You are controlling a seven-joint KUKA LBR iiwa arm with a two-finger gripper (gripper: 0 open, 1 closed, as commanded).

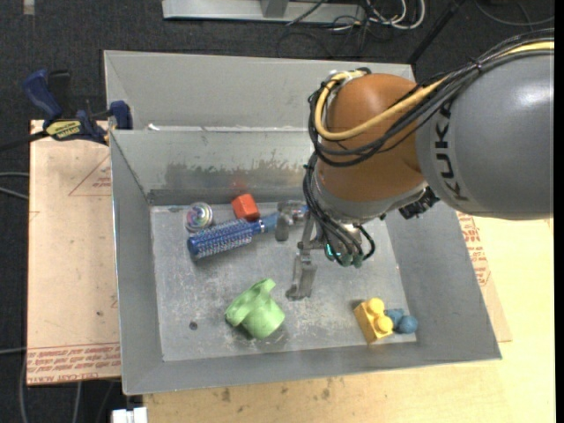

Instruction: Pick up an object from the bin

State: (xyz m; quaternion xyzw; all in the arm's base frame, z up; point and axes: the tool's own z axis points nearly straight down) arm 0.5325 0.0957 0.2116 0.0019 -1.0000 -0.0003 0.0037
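Hanging near the green lump (256, 312), tool (302, 282) of the KUKA-lettered arm (493, 139), its opening impossible to tell.

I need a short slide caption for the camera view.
Gripper low in the bin, between green toy and yellow brick.

This looks like a robotics lab: 1 industrial KUKA arm (493, 139), with bundled cables over its orange wrist cover (366, 139), reaches into a grey metal bin (264, 95) set on light wooden boards, with loose cords (388, 3) and a metal stand base (264, 5) behind.
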